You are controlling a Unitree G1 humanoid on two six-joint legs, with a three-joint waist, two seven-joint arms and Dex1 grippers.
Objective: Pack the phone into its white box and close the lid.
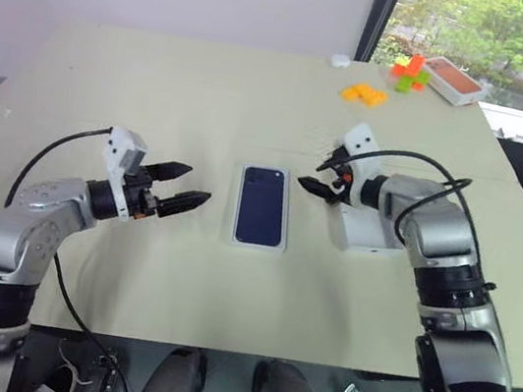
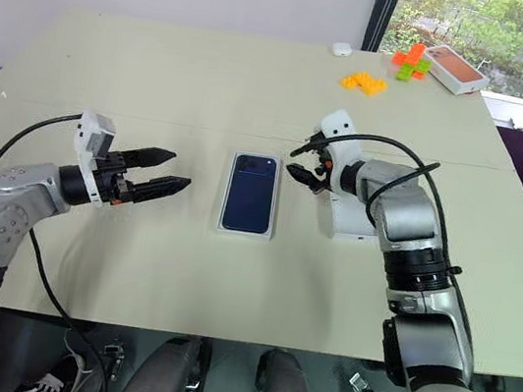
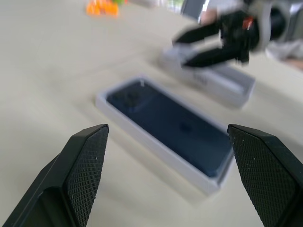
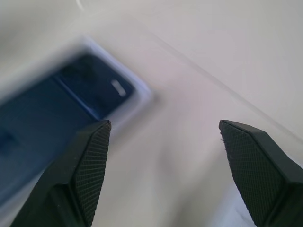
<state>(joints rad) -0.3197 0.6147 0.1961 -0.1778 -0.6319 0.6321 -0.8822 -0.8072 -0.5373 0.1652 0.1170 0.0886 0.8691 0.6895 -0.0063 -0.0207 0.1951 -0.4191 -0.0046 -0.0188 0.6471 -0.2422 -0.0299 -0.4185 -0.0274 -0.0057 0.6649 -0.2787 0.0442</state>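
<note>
The slim dark navy-blue phone already lies flat inside the shallow white cardboard box, in the middle of the left eye frame on the pale beige counter. That looks like the packing half of the task done, with the lid not yet on.

The white cardboard lid sits just right of centre, near the box but apart from it, partly under the right arm. The right claw hovers by the lid's far end with its fingers spread and nothing between them, probably lined up to pick the lid up. The left claw, at centre-left, points level toward the box, also spread and empty, plausibly waiting to steady the box.

The left wrist view gives what the head views cannot: the box's raised rim standing around the phone, and the lid lying open side up like a tray beneath the right claw. The right wrist view shows the phone's camera corner close up.
</note>
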